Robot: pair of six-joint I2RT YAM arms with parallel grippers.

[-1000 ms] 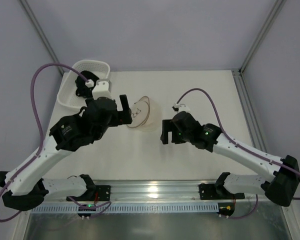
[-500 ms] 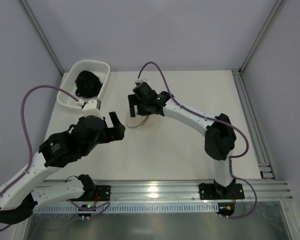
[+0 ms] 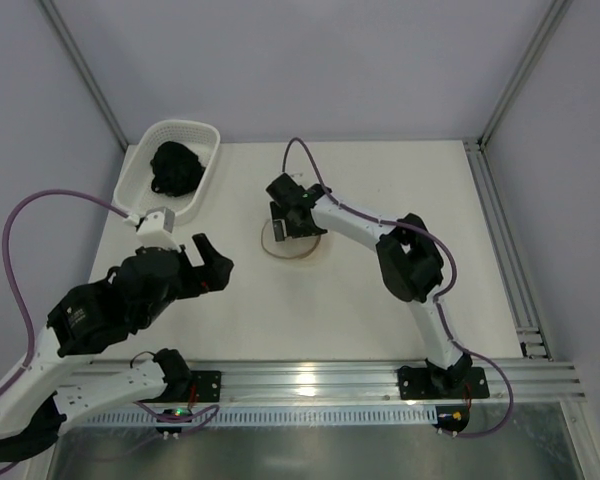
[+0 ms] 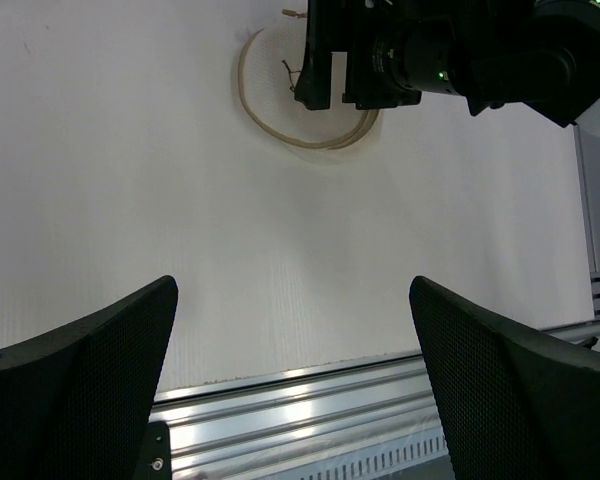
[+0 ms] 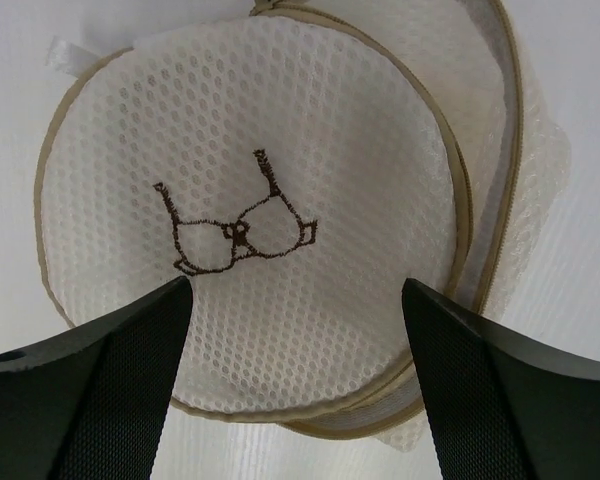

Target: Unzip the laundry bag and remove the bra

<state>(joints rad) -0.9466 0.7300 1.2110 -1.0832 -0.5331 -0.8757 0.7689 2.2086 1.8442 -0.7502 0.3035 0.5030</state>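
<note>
The laundry bag (image 5: 250,210), a white mesh pouch with a tan zipper rim and a brown embroidered bra picture, lies flat on the table. Its two halves sit offset, and the rim gapes on the right side. My right gripper (image 5: 298,400) hovers straight over it, open and empty, as the top view shows (image 3: 290,224). The bag (image 3: 306,251) peeks out under that gripper. A black garment, the bra (image 3: 175,168), lies in the white basket (image 3: 138,196). My left gripper (image 3: 212,262) is open and empty, near-left of the bag (image 4: 280,135).
The white perforated basket stands at the table's far left corner. The metal rail (image 4: 310,400) runs along the near edge below my left gripper (image 4: 295,400). The right arm (image 3: 410,260) stretches across the table's middle.
The right arm swung from the right side over to the bag. The left arm pulled back toward the near left, away from the bag. The bag now lies flat.
</note>
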